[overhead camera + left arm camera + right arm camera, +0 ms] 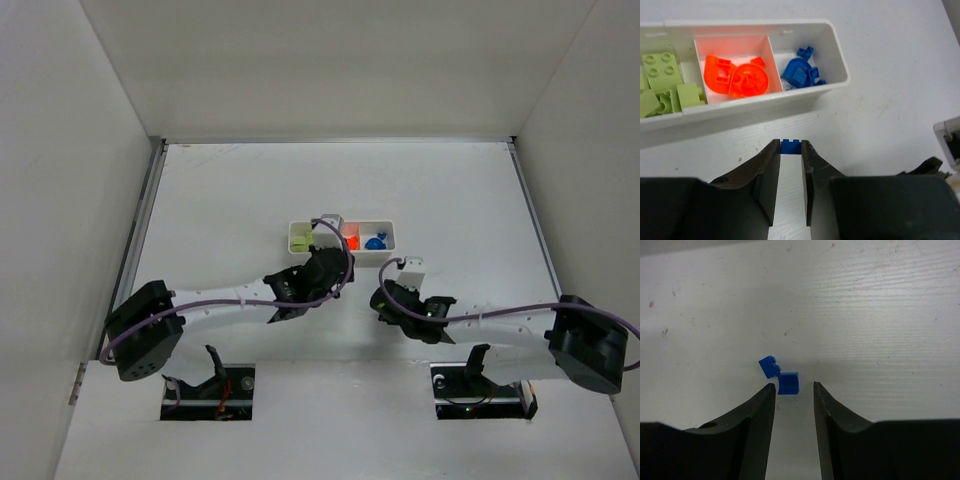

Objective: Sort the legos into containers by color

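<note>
In the left wrist view a tiny blue lego (790,147) is pinched at the tips of my left gripper (790,144), which is shut on it just short of the white containers tray (839,52). The tray's left compartment holds lime green legos (662,82), the middle holds orange ones (737,77), and the right holds blue ones (800,72). My right gripper (794,386) is open low over the table. Two blue legos (788,383) (769,366) lie touching each other just ahead of its left fingertip. From above, the tray (392,238) sits mid-table.
Both arms reach in from the near edge; the left wrist (318,272) is right at the tray's front side, and the right wrist (410,300) is a little to the tray's near right. White walls enclose the table on three sides.
</note>
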